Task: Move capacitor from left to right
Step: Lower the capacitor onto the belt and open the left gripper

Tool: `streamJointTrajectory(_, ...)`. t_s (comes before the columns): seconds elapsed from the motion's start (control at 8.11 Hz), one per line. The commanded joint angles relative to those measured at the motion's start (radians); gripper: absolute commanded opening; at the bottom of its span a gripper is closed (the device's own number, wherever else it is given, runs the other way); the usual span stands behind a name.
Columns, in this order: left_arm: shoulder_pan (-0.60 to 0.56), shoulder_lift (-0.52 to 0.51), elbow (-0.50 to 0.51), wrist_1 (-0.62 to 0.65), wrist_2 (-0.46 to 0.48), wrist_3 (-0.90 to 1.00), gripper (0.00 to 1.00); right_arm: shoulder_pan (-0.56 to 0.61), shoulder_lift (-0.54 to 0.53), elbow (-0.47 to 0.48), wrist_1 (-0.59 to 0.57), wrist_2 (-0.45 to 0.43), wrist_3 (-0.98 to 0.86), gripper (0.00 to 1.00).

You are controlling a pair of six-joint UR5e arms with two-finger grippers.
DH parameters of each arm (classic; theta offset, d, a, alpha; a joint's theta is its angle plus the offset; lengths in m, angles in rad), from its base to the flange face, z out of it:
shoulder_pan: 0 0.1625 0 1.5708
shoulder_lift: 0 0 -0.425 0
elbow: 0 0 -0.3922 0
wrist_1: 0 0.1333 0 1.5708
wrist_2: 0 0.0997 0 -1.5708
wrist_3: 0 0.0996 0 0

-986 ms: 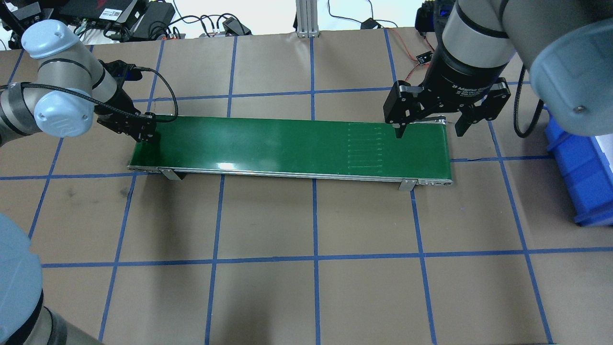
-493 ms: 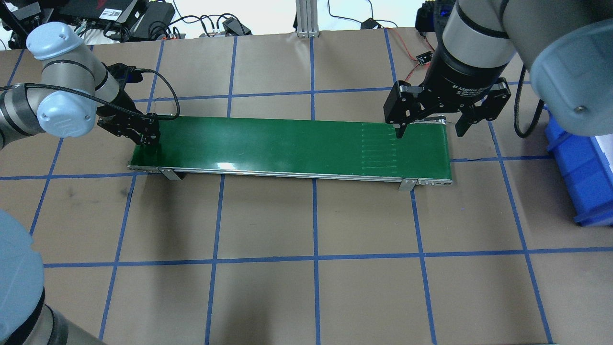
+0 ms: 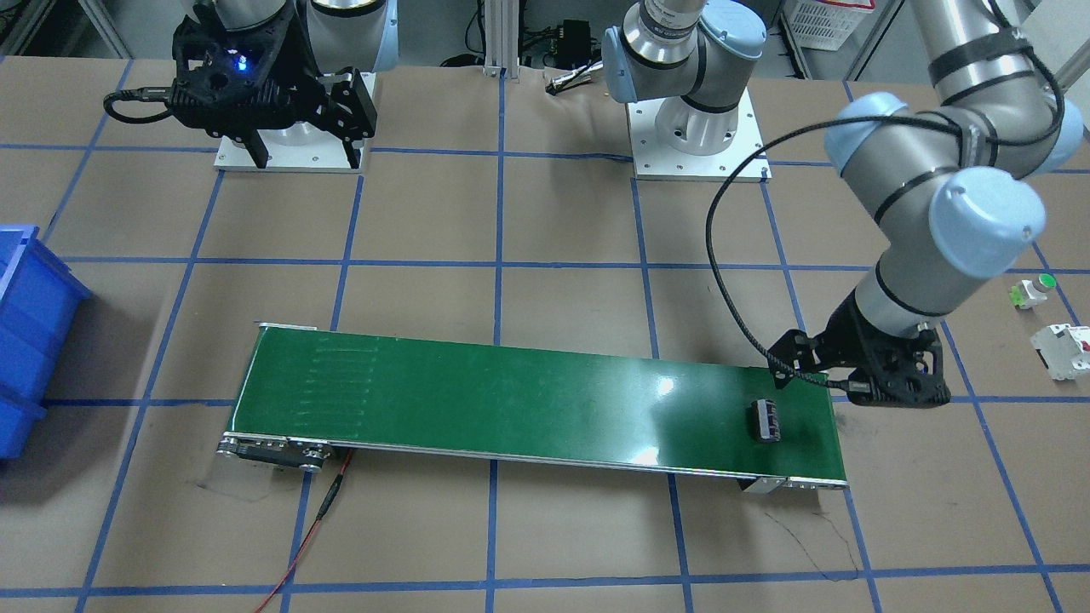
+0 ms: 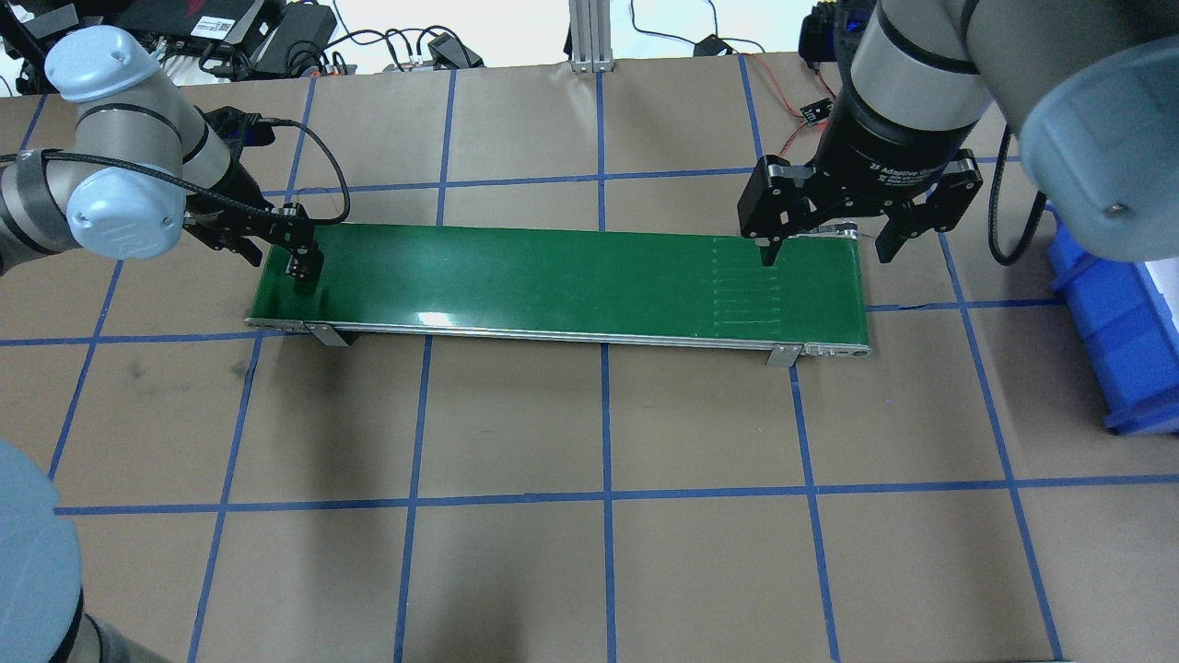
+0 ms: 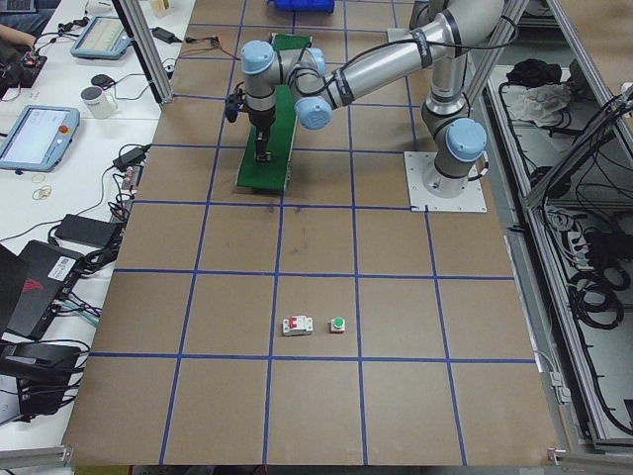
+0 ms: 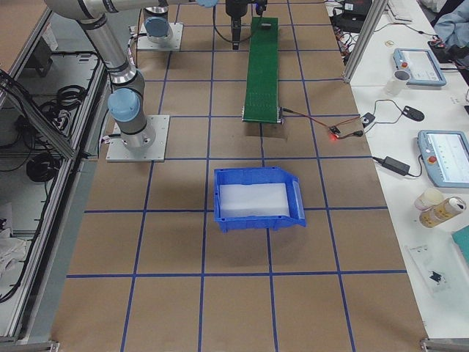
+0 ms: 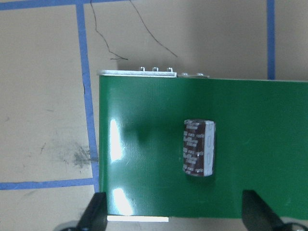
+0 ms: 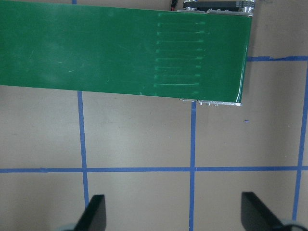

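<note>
The capacitor [image 7: 198, 147], a stubby brown cylinder with a pale grey band, lies on its side near the left end of the glossy green belt [image 3: 528, 400]; its print is unreadable. From overhead, the left gripper [image 7: 175, 217] hides it. That gripper hangs just beside it, spread wide and empty. Far right, the right gripper [image 4: 829, 247], marked "2F Adaptive", is also spread.

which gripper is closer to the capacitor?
Left. The left gripper hangs right beside the capacitor at one end of the belt; the right gripper hangs over bare table near the opposite end.
</note>
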Motion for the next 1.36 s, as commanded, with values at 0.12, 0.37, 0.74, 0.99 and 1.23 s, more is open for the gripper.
streamJointTrajectory(0.12, -0.021, 0.23, -0.001, -0.158, 0.002, -0.12, 1.0, 0.0, 0.002, 0.0, -0.002, -0.001, -0.001, 1.0)
streamJointTrajectory(0.37, -0.029, 0.244, -0.001, -0.189, 0.003, -0.125, 1.0, 0.0, 0.002, 0.0, -0.002, 0.001, 0.001, 1.0)
streamJointTrajectory(0.74, -0.033, 0.23, -0.001, -0.24, 0.01, -0.125, 1.0, -0.009, 0.021, 0.003, -0.003, -0.007, -0.022, 1.0)
streamJointTrajectory(0.99, -0.033, 0.231, -0.001, -0.239, 0.008, -0.119, 1.0, -0.014, 0.155, 0.014, -0.043, -0.044, -0.051, 1.0)
streamJointTrajectory(1.23, -0.032, 0.234, 0.001, -0.239, 0.008, -0.119, 1.0, -0.02, 0.273, 0.079, -0.257, -0.036, -0.068, 1.0)
